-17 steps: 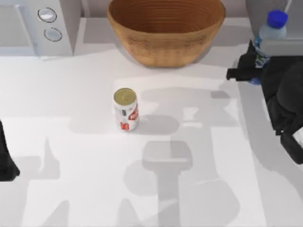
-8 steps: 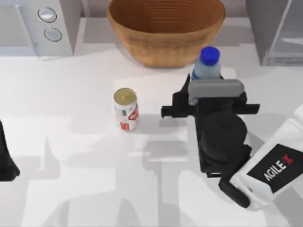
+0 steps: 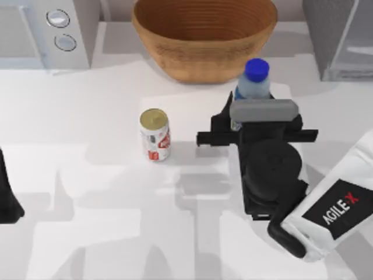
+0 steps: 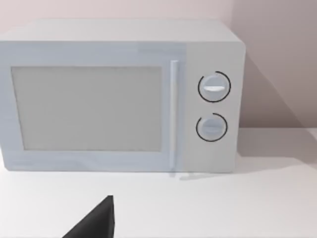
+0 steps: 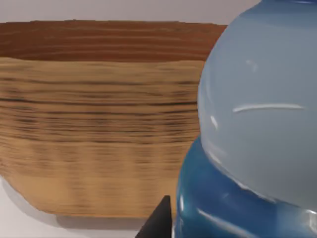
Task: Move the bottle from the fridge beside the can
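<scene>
The bottle (image 3: 254,81), clear with a blue cap, stands upright between the fingers of my right gripper (image 3: 245,119), which is shut on it right of the table's middle. In the right wrist view the bottle (image 5: 257,129) is very close, with one dark fingertip (image 5: 157,224) beside it. The can (image 3: 155,135), white with red marks and a gold top, stands upright to the left of the bottle, a clear gap apart. The fridge (image 3: 341,35) is at the back right corner. My left gripper (image 3: 7,198) is parked at the table's left edge.
A wicker basket (image 3: 204,41) sits at the back middle, just behind the bottle, and appears as the basket (image 5: 94,119) in the right wrist view. A white microwave (image 3: 46,32) with two knobs stands at the back left, and the left wrist view faces this microwave (image 4: 119,99).
My right gripper carried the bottle from the fridge at the back right leftwards to near the table's middle. In the last half second it has barely shifted. The can and left arm stayed put.
</scene>
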### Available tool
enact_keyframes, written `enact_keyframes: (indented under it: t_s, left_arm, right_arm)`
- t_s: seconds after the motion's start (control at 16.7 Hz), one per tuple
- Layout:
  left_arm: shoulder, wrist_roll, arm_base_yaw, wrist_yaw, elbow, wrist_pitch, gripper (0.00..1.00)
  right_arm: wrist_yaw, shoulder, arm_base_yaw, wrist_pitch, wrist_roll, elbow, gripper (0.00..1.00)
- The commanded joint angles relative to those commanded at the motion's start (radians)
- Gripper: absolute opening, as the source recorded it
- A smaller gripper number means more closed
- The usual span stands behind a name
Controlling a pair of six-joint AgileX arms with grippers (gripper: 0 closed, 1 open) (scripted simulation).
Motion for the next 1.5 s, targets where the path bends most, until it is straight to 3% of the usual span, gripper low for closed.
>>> enact_keyframes:
  t_s: [0.18, 0.96, 1.5]
  left_arm:
    - [0.0, 0.0, 0.0, 0.0, 0.0, 0.0, 1.0]
    - [0.0, 0.0, 0.0, 0.0, 0.0, 0.0, 1.0]
    - [0.0, 0.0, 0.0, 0.0, 0.0, 0.0, 1.0]
  right_arm:
    - [0.001, 0.0, 0.001, 0.0, 0.0, 0.001, 0.0]
    - [0.001, 0.0, 0.001, 0.0, 0.0, 0.001, 0.98]
    - [0.001, 0.001, 0.0, 0.0, 0.0, 0.0, 1.0]
